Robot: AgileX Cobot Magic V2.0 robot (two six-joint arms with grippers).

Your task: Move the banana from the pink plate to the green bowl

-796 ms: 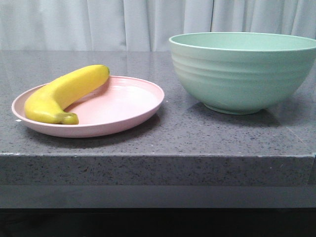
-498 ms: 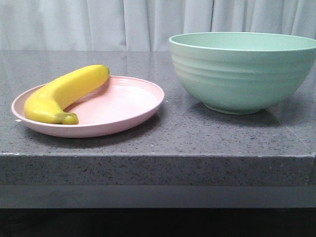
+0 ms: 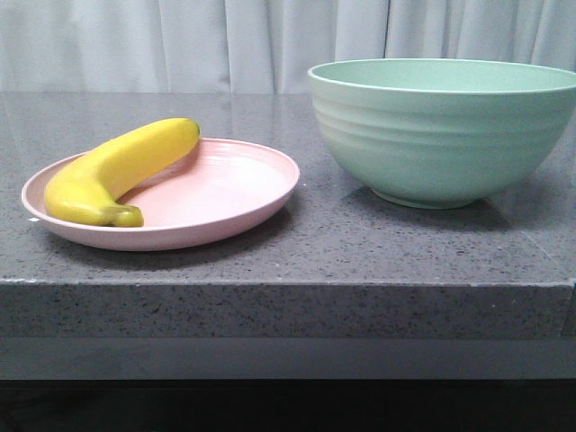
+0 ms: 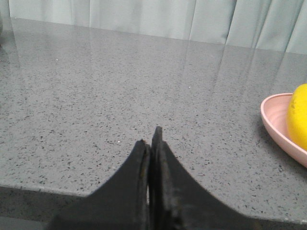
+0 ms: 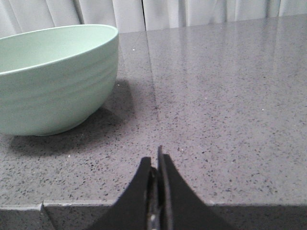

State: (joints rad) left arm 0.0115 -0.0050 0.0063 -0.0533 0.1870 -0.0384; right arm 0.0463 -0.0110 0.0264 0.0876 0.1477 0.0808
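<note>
The banana (image 3: pixel 115 171) is seen lying on the pink plate (image 3: pixel 225 193), along the plate's left side in the front view, with one tip resting over the far rim and the other tip curled down near the front rim. The pink plate is set flat on the grey speckled bench (image 3: pixel 297 252), near its front edge. To the right of the plate, apart from it, the green bowl (image 3: pixel 445 130) is stood upright on the same bench; nothing can be made out inside it, though its floor is hidden from the front view.

Neither arm is shown in the front view. In the left wrist view, the left gripper (image 4: pixel 152 143) is seen clenched with nothing between its black fingers (image 4: pixel 136 167), held low at the bench's near edge, with a slice of the plate's rim and the banana's yellow side at the picture's margin, well apart from it. In the right wrist view, the right gripper (image 5: pixel 157 165) is likewise pressed closed and empty at the bench's edge, with the green bowl standing off to one side, apparently well clear of it.
</note>
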